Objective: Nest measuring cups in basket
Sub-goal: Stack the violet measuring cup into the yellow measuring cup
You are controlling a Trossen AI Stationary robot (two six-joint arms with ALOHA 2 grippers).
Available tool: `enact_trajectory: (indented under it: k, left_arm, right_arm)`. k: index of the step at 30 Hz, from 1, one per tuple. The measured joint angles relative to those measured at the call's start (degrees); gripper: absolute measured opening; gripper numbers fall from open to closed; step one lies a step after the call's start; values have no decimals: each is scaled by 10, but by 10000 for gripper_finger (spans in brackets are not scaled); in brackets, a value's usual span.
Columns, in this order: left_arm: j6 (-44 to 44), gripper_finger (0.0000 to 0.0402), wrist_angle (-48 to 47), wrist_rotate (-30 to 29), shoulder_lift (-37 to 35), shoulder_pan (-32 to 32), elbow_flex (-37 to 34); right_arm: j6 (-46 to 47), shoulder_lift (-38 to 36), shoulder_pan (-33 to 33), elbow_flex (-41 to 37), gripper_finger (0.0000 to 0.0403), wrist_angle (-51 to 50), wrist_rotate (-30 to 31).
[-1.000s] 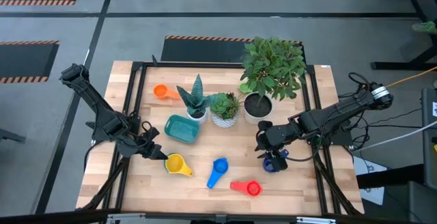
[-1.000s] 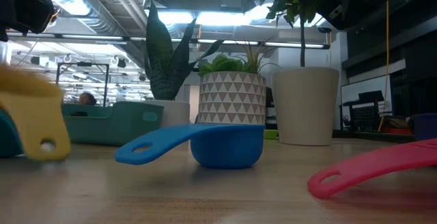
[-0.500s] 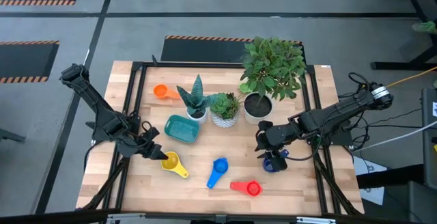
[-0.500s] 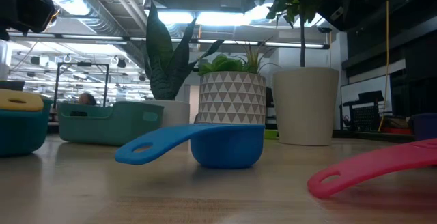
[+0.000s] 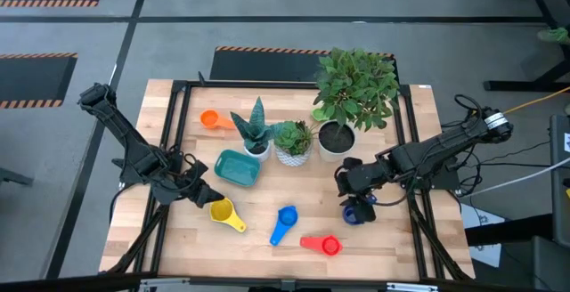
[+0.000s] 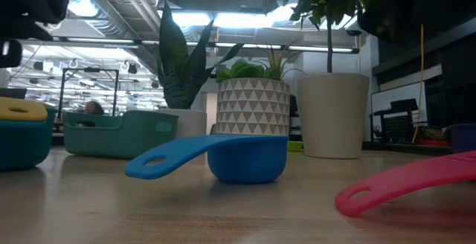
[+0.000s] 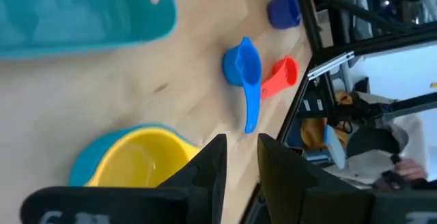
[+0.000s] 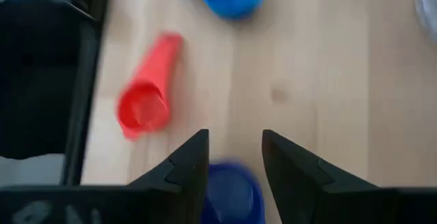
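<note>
A yellow measuring cup (image 7: 133, 166) sits nested in a light blue cup (image 6: 22, 151) at the table's near left, the yellow rim (image 6: 22, 110) showing above it. Just beside it, my left gripper (image 7: 242, 159) stands narrowly open with bare wood between its fingers. At the right, my right gripper (image 8: 233, 142) hangs open over a navy cup (image 8: 232, 193) that stands on the table (image 5: 392, 247). The teal basket (image 5: 238, 167) lies left of centre. A blue cup (image 5: 285, 223), a red cup (image 5: 322, 244) and an orange cup (image 5: 209, 119) lie loose. My right gripper slants down from above, and the navy cup's body (image 8: 235, 183) shows between its open fingers. Whether the fingers touch the cup I cannot tell.
Three potted plants stand in a row behind the basket: a snake plant (image 5: 256, 132), a patterned pot (image 5: 292, 147) and a tall leafy plant (image 5: 352, 92). Bare wood lies along the table's near edge around the blue and red cups.
The yellow cup, which hung tilted in the air at my left gripper a second ago, has come down upright into the light blue cup. My left gripper has rolled about its own axis and stayed beside it. My right gripper has turned slightly over the navy cup.
</note>
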Motion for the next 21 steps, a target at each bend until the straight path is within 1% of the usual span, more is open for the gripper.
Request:
enact_trajectory:
  k: [2, 4, 6, 7, 11, 16, 21]
  left_arm:
    - [24, 77, 2, -14, 0, 0, 0]
    - [44, 77, 4, -23, 0, 0, 0]
    - [56, 77, 5, -26, 0, 0, 0]
    - [62, 77, 5, -28, 0, 0, 0]
    - [84, 77, 5, -33, 0, 0, 0]
    - [85, 73, 5, -36, 0, 0, 0]
    - [85, 72, 5, -36, 0, 0, 0]
  right_arm:
    - [25, 0, 0, 0, 141, -41, 2]
    - [44, 0, 0, -1, 141, -74, 25]
    - [60, 0, 0, -11, 141, -77, 59]
    - [64, 0, 0, -19, 141, -76, 63]
    - [79, 0, 0, -56, 141, -62, 52]
    - [108, 0, 0, -101, 141, -33, 39]
    - [127, 0, 0, -134, 141, 23, -3]
